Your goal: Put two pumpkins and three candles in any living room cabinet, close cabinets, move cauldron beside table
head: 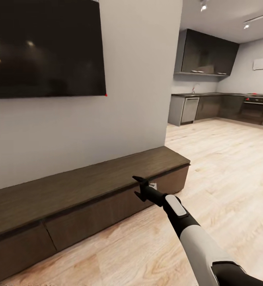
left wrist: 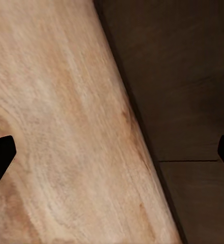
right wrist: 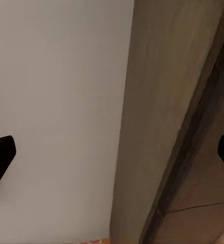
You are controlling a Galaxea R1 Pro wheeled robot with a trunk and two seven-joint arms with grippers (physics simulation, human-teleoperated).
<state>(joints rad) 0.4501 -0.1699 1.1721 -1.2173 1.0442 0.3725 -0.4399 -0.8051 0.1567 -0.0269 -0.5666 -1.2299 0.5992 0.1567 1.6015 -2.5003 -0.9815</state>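
Here, in the head view, the right arm reaches forward with its black two-fingered right gripper (head: 142, 187) held at the top front edge of the long low dark-brown wooden cabinet (head: 87, 182); the jaws stand spread and hold nothing. A small pale piece sits behind the fingertips on the gripper itself, too small to identify. The cabinet stretches away to either side of the pincer, all its flat drawer fronts apparently flush. Above the pincer hangs a large black wall-mounted television (head: 43, 47) on a pale grey wall (head: 135, 79); the light wooden plank floor (head: 226, 167) runs beneath and behind it toward a dark grey kitchen (head: 219, 103) far beyond.

In the left wrist view, the left gripper (left wrist: 112, 152) shows two dark fingertips set wide apart, empty, with plank floor and a dark cabinet face with one seam ahead of them.

In the right wrist view, the spread fingertips frame the grey wall and the brown cabinet top, the drawer face falling away to one side. A sliver of orange lies at the frame edge, unidentifiable.

Likely risk: the handleless fronts offer little purchase, so the fingers could slip off the edge, or a forward push could jam them against the cabinet.
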